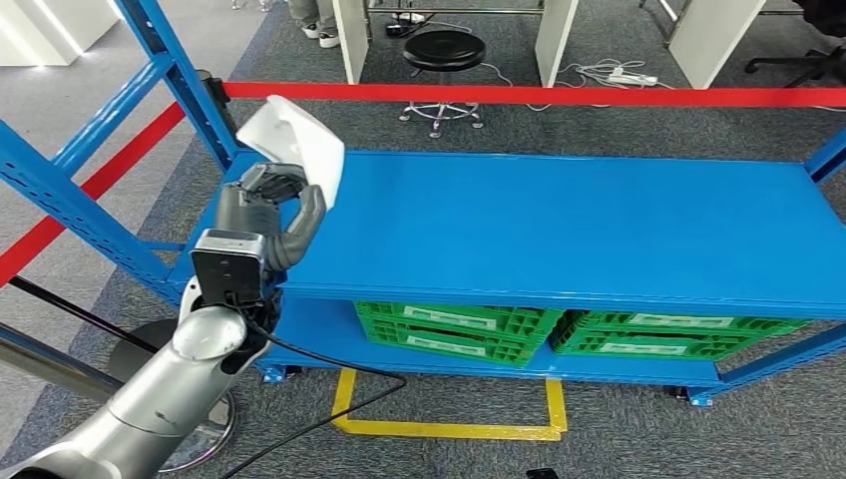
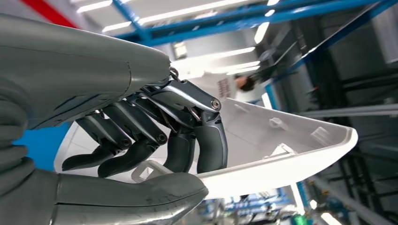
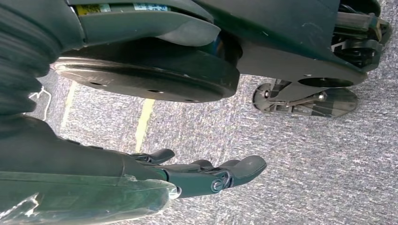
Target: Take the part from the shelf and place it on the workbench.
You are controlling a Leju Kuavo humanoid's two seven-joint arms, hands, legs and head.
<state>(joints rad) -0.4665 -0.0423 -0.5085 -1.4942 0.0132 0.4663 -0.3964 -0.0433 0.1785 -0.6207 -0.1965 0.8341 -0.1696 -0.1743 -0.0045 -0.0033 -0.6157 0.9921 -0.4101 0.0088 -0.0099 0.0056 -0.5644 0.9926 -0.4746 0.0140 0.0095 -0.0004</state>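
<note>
The left hand grips the white moulded part by its rim above the blue shelf, a thin, rigid, probably light and slick shell (right hand hangs slack, holding nothing).

- The part in my left hand looks like white moulded plastic, smooth and slightly glossy, with small ribs and pegs on its inner face.
- My left fingers are dark, semi-gloss plastic with metal pins; my thumb is smooth matt grey.
- My forearm is brushed silver metal.
- The shelf is blue painted metal, smooth with a soft sheen.
- The crates beneath are green ribbed plastic.
- The floor under my right hand is rough grey carpet.
</note>
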